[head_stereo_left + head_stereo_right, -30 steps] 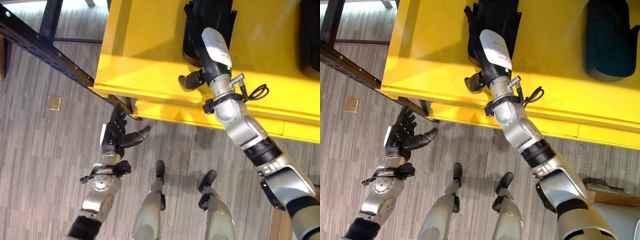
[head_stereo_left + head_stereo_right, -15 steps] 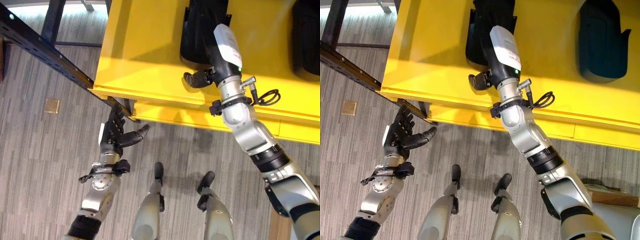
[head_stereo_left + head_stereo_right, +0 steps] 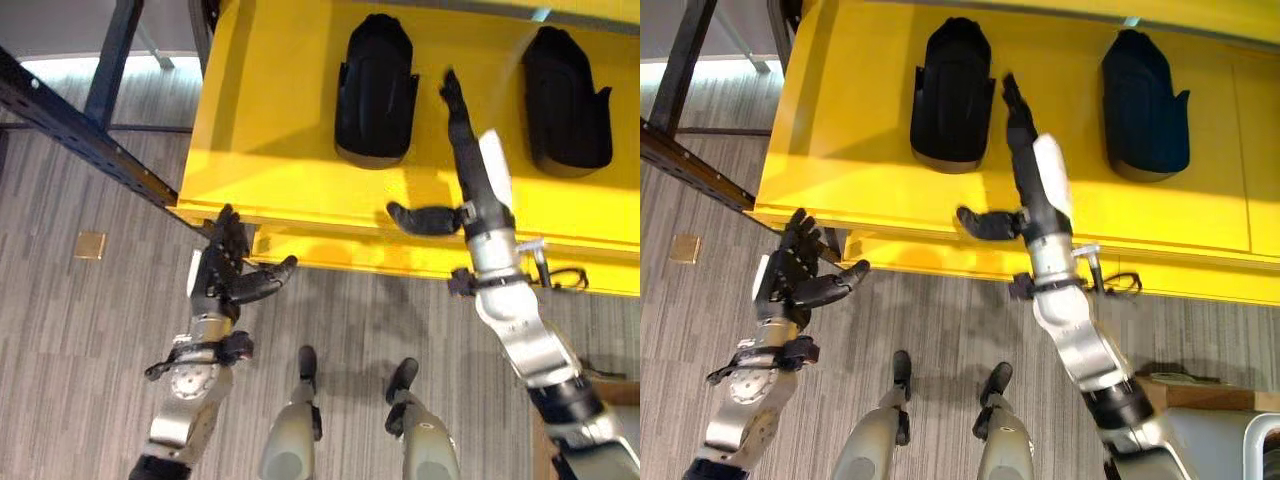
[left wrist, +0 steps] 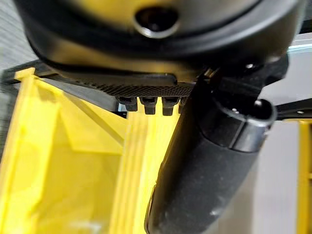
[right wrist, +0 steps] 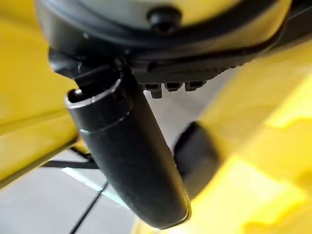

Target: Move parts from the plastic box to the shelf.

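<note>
The yellow shelf (image 3: 290, 110) is sitting ahead of the robot with two black parts (image 3: 376, 88) lying on it, side by side and well apart: one on the left (image 3: 952, 95), one on the right (image 3: 1143, 103). The right hand (image 3: 468, 150) is reaching over the shelf between the two parts, fingers (image 3: 453, 95) straight and thumb (image 3: 422, 217) splayed toward the left part; it is holding nothing and is touching neither part, as far as the eye views show. The left hand (image 3: 225, 270) is hanging outside the shelf, by its near left corner, fingers loosely spread and empty. A dark metal shelf frame (image 3: 85, 125) is running off to the left over the grey floor (image 3: 60, 330), on which a small brown square (image 3: 89, 246) is lying.

Risks, as judged from this pose:
- The right hand is aiming into the gap, so closing there would be grasping nothing.
- A sideways sweep with straight fingers could be pushing a part away across the smooth shelf.
- The left hand is sitting just beside the shelf edge and the frame; a careless lift could be knocking either.

Count: two parts, one shelf, two hands, one frame, one floor square.
</note>
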Motion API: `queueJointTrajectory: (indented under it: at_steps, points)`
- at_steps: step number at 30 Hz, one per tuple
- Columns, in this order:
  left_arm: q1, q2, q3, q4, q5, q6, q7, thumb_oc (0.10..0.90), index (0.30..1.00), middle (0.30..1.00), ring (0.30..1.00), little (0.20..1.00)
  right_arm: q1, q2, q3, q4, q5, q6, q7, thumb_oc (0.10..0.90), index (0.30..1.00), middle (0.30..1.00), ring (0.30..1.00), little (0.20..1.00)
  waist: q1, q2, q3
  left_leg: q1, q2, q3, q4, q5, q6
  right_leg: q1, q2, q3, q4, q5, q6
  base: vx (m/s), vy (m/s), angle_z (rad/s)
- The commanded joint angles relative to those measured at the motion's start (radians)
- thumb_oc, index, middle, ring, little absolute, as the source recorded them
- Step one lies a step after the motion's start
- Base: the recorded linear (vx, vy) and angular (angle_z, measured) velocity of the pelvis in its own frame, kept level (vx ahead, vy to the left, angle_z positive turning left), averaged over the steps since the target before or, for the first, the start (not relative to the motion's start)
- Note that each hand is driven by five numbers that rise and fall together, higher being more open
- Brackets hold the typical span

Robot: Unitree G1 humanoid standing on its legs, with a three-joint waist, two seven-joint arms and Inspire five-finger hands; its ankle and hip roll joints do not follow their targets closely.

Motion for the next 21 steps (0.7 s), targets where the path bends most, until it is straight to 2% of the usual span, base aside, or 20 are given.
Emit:
queueJointTrajectory:
  at_steps: [1, 6, 11, 17, 21]
  points:
    - [0.01, 0.063, 0.046, -0.077, 0.047, -0.099, -0.044, 0.9, 1.0, 1.0, 1.0, 1.0, -0.066, -0.009, -0.041, -0.113, 0.052, -0.169, 0.012, 0.9, 1.0, 1.0, 1.0, 1.0, -0.006, -0.04, -0.18, 0.061, 0.064, 0.002, -0.022, -0.047, -0.069, 0.068, -0.088, 0.013, -0.004, 0.024, 0.104, 0.03, -0.068, 0.05]
    - [0.053, 0.074, 0.113, -0.136, 0.051, -0.125, -0.077, 0.9, 1.0, 1.0, 1.0, 1.0, 0.112, -0.018, -0.097, -0.159, 0.22, -0.227, 0.106, 0.9, 1.0, 1.0, 1.0, 1.0, -0.03, -0.024, -0.233, 0.085, 0.09, -0.005, -0.022, -0.042, -0.09, 0.118, -0.05, 0.029, -0.055, 0.012, 0.093, 0.01, -0.05, 0.03]
    - [0.055, 0.053, 0.126, -0.146, 0.056, -0.137, -0.071, 0.9, 1.0, 1.0, 1.0, 1.0, 0.186, -0.02, -0.099, -0.175, 0.282, -0.235, 0.151, 0.9, 1.0, 1.0, 1.0, 1.0, -0.048, -0.025, -0.264, 0.113, 0.106, 0.007, -0.022, -0.043, -0.094, 0.136, -0.039, 0.037, -0.059, 0.008, 0.086, 0.04, -0.028, 0.0]
    - [-0.014, 0.027, 0.119, -0.118, 0.106, -0.14, -0.015, 0.9, 1.0, 1.0, 1.0, 1.0, 0.186, -0.016, -0.067, -0.166, 0.324, -0.231, 0.163, 0.9, 1.0, 1.0, 1.0, 1.0, -0.079, -0.027, -0.29, 0.158, 0.123, 0.049, -0.022, -0.054, -0.097, 0.143, -0.026, 0.074, -0.052, -0.003, 0.081, 0.05, -0.012, -0.15]
    - [-0.093, 0.024, 0.107, -0.031, 0.166, -0.132, 0.05, 0.9, 1.0, 1.0, 1.0, 1.0, 0.152, -0.013, -0.036, -0.148, 0.339, -0.223, 0.157, 0.9, 1.0, 1.0, 1.0, 1.0, -0.098, -0.029, -0.297, 0.179, 0.129, 0.083, -0.022, -0.061, -0.096, 0.131, -0.023, 0.104, -0.047, 0.003, 0.082, 0.04, 0.012, -0.24]
